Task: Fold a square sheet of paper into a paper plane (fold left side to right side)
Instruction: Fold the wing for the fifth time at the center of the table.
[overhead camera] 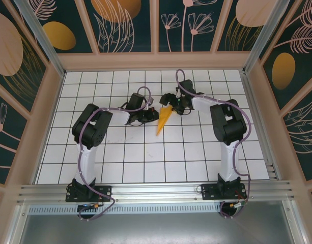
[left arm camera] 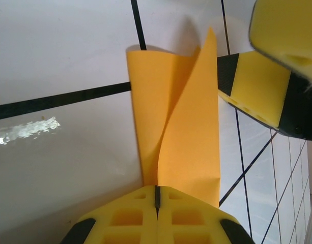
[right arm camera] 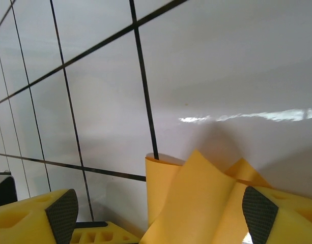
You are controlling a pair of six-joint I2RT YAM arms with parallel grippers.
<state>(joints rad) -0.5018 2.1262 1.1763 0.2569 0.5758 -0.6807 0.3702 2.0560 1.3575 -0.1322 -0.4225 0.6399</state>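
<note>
The orange-yellow paper (overhead camera: 163,121) lies mid-table, folded into a narrow pointed dart shape. My left gripper (overhead camera: 148,117) is at its left side. In the left wrist view the left gripper (left arm camera: 157,192) is shut on the paper's near edge, and two loose flaps of the paper (left arm camera: 181,117) stand up and curl apart beyond the fingers. My right gripper (overhead camera: 172,105) is at the paper's far end, open. In the right wrist view its fingers (right arm camera: 61,213) stand wide on either side of the raised flaps of the paper (right arm camera: 196,198); I cannot tell if they touch it.
White gridded table (overhead camera: 145,152) inside wooden walls painted with leaves and orange ovals. The right gripper's yellow fingers (left arm camera: 278,56) hang close over the paper at the upper right of the left wrist view. A left finger (right arm camera: 100,236) shows low in the right wrist view.
</note>
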